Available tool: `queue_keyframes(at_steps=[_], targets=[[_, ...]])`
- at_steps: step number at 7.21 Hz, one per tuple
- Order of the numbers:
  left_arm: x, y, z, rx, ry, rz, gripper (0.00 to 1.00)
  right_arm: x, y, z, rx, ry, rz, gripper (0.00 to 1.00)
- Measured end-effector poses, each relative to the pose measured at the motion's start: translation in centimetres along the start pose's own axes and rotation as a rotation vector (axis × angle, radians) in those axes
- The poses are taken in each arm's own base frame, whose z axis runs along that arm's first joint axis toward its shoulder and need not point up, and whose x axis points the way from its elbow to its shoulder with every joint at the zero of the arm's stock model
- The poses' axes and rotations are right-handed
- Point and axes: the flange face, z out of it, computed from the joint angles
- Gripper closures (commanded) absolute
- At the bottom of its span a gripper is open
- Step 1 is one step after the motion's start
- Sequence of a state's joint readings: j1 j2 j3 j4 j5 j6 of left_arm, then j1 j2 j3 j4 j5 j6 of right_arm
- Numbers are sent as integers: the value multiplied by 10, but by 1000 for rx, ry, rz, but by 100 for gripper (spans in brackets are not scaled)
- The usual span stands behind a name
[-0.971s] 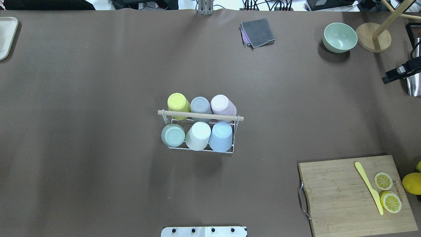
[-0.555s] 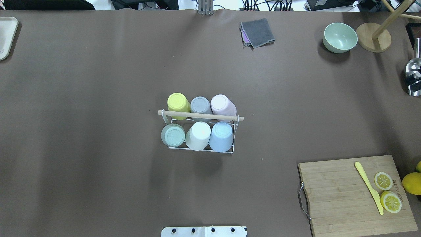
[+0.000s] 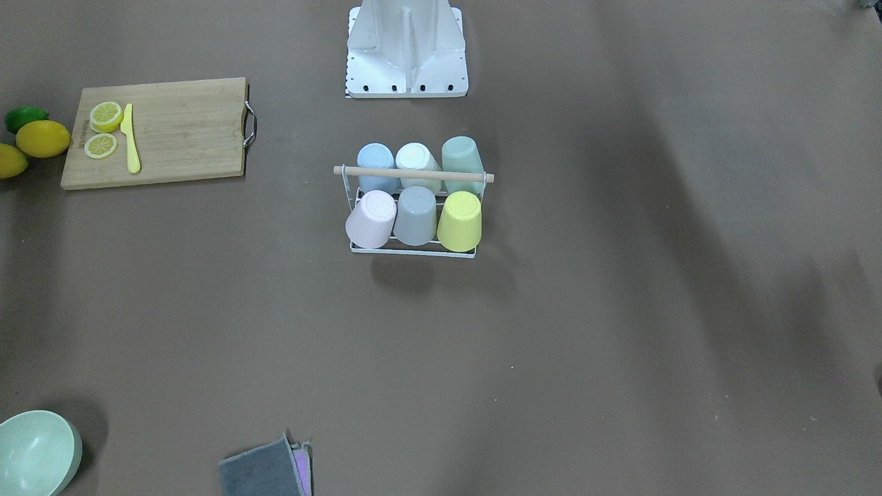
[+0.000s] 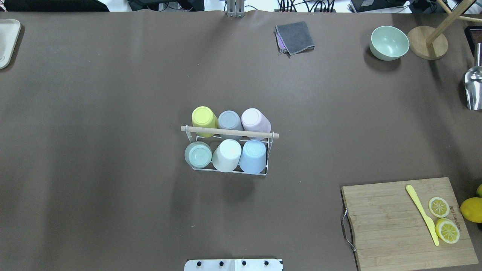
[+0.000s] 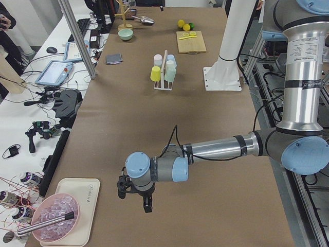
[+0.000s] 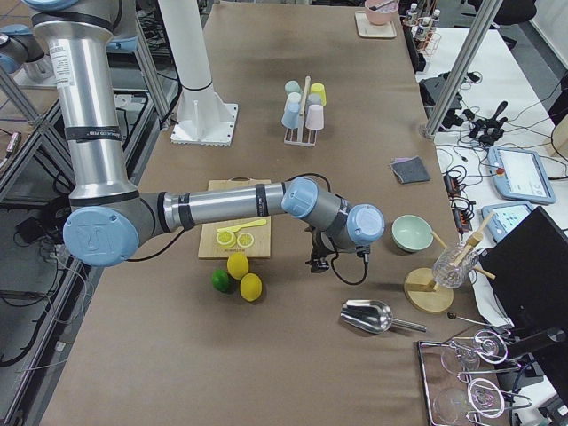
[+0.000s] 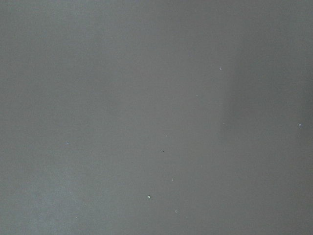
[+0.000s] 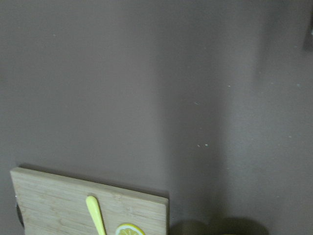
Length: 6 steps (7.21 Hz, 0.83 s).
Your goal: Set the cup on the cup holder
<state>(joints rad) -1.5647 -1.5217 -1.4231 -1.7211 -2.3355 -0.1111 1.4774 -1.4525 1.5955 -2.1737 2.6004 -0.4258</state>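
Overhead exterior shows the cup holder point(image 4: 229, 132) in the middle of the table with all six places taken: the yellow cup point(image 4: 203, 117), grey cup point(image 4: 229, 120) and pink cup point(image 4: 254, 118) on the far row, and the green cup point(image 4: 198, 155), white cup point(image 4: 228, 153) and blue cup point(image 4: 253, 155) on the near row. Each is upside down and leans a little outward from the wooden rod. From where I stand the job looks finished, and that is where the risk lies. I see no loose cup and no bare prong, so another reach toward the rack would likely only clip the rod or nudge a leaning cup off its prong. Both arms are well away from it. The left gripper point(image 5: 134, 194) hangs low over bare table near the tray point(image 5: 87, 206) at that end. The right gripper point(image 6: 319, 257) sits between the cutting board point(image 6: 209, 244) and the bowl point(image 6: 411, 232), with the lemons point(image 6: 244, 275) just beside its forearm. Both claws appear only from the side cameras; the left one is spread open, but I cannot tell whether the right one is spread or pinched, though nothing seems to be held. A careless swing home by the right arm could sweep the fruit, the board or the scoop point(image 6: 368, 315). The left could catch the tray.
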Motion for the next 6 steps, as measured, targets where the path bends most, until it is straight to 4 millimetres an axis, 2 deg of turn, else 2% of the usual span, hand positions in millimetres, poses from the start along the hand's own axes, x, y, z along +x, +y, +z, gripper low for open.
queue_keyframes(at_steps=[2, 6], targets=[[1, 2, -1, 0, 10, 1, 2, 19, 2, 2, -24, 103, 22, 1], [-5, 11, 5, 0, 12, -1, 2, 59, -13, 14, 13, 214, 88, 2]])
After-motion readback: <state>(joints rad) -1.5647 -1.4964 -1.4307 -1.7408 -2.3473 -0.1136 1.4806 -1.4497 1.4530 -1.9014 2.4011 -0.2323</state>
